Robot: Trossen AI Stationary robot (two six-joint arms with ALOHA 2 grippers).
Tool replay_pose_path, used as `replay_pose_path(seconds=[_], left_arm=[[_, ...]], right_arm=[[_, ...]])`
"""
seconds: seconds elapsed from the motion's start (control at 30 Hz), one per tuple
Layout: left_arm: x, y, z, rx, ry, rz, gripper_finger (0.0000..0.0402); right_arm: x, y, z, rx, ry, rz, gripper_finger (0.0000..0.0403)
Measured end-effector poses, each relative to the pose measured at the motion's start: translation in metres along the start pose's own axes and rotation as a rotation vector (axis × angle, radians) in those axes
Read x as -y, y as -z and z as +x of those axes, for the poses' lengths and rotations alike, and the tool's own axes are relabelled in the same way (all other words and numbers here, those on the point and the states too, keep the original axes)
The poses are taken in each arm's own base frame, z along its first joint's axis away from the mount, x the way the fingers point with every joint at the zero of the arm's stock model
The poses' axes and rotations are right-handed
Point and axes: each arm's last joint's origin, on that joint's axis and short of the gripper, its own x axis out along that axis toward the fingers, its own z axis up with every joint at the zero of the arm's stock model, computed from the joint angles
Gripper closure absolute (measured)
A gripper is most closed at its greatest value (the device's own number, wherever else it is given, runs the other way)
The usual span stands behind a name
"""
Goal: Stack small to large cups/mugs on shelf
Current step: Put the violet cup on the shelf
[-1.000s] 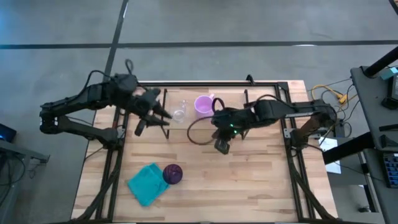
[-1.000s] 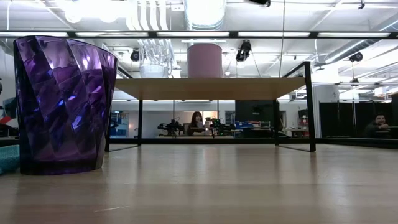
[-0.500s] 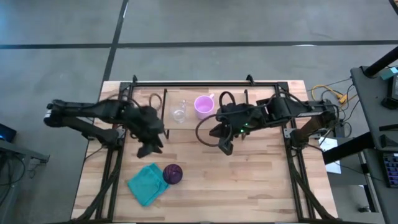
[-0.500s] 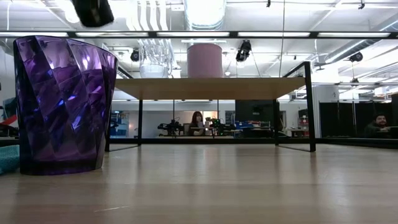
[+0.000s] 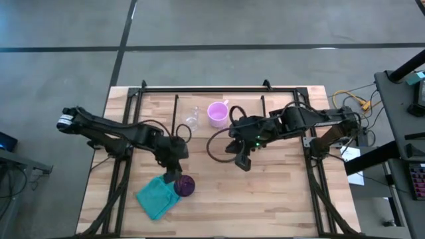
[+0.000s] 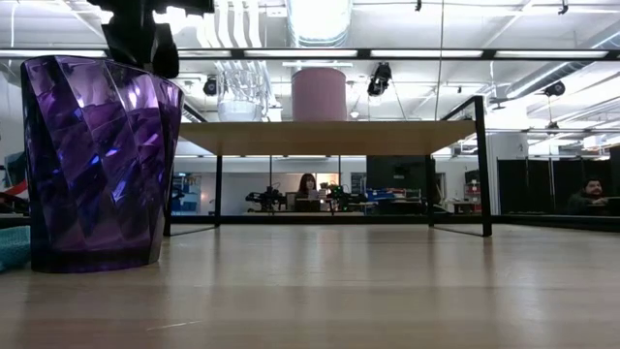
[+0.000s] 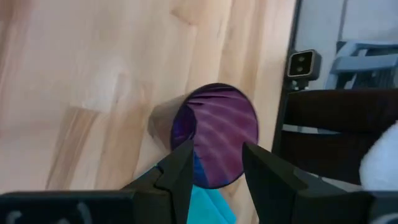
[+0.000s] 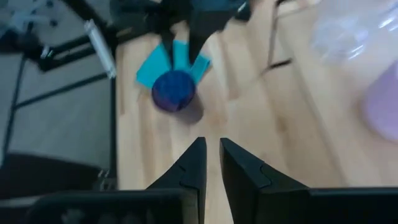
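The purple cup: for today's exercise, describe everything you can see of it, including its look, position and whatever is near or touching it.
The purple cup is dark, translucent and faceted, like moulded plastic or glass, wider at the rim than at the base, with no handle. It stands upright and empty on the table, near its front edge, not on the shelf. A teal cloth lies right beside it. The left gripper hovers open just above its rim, not gripping it.
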Motion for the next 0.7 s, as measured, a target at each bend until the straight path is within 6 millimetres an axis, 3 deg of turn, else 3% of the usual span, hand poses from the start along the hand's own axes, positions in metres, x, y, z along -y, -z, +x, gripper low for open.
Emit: replay_pose_path(seconds=[0.27, 0.53, 0.7], left_arm=[[-0.001, -0.001, 0.004, -0.003, -0.016, -0.033, 0.0279], [-0.001, -0.001, 0.003, 0.004, -0.019, -0.055, 0.0279], [-0.006, -0.001, 0.012, 0.002, -0.074, -0.114, 0.0279]], right_arm=[[0.009, 0.018, 0.025, -0.158, -0.076, 0.017, 0.0351], [0.036, 0.032, 0.052, -0.219, 0.014, 0.075, 0.0271], [0.038, 0.035, 0.058, -0.208, 0.022, 0.188, 0.0245]])
